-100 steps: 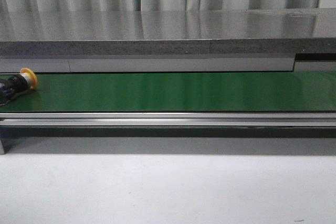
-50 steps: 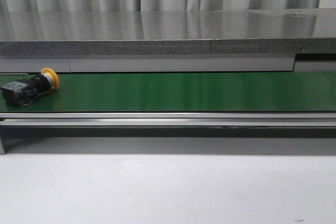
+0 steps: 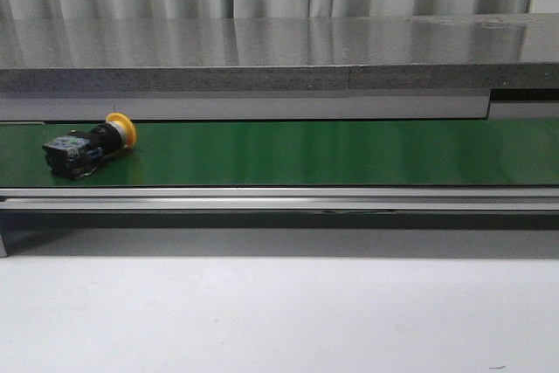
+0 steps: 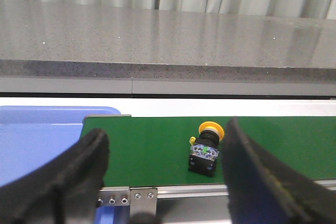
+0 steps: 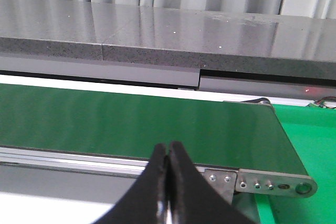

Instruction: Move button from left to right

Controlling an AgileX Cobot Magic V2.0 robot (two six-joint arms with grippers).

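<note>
The button (image 3: 87, 145), a yellow-orange mushroom cap on a boxy black body, lies on its side on the green conveyor belt (image 3: 332, 153) near the belt's left end. It also shows in the left wrist view (image 4: 206, 148), between the fingers and beyond them. My left gripper (image 4: 165, 156) is open and empty, on the near side of the belt, apart from the button. My right gripper (image 5: 168, 153) is shut and empty, near the belt's right end. Neither gripper shows in the front view.
A grey stone-like counter (image 3: 279, 50) runs behind the belt. A metal rail (image 3: 279, 198) edges the belt's front. A blue tray (image 4: 37, 140) sits past the belt's left end. A green surface (image 5: 310, 145) lies past the right end.
The button has travelled to the right along the belt, from the far left edge of the front view into full view. No gripper has touched it.
</note>
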